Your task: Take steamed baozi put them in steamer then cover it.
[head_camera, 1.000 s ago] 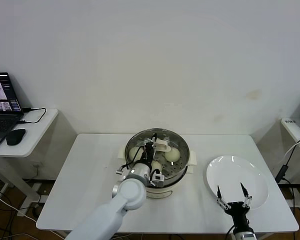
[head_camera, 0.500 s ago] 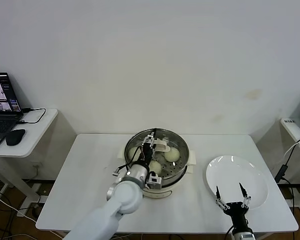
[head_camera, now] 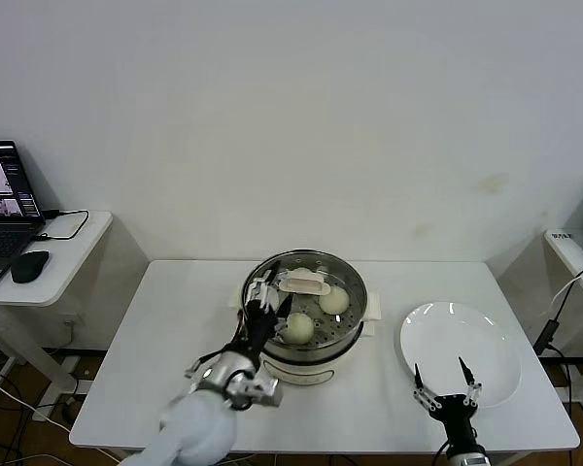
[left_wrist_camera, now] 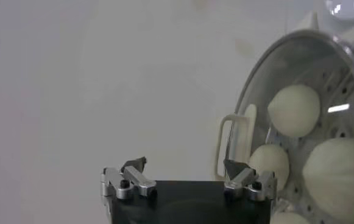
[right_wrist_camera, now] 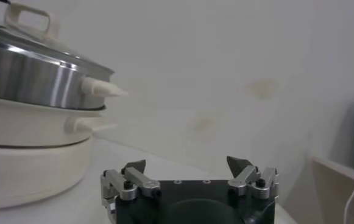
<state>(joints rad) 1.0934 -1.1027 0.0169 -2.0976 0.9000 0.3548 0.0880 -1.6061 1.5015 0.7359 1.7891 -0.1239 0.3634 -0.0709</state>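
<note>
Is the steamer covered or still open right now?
Covered: the cover sits on the steamer, its bar handle on top, baozi visible through the glass.

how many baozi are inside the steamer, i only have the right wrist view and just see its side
observer: four baozi show through the glass cover in the left wrist view, one only as a sliver at the frame edge.
operator: where is the left pincer
observer: the left pincer is at the left rim of the steamer, open and holding nothing.
operator: what is by my right pincer
observer: the right pincer is open at the near rim of a white plate, and the plate has nothing on it.
</note>
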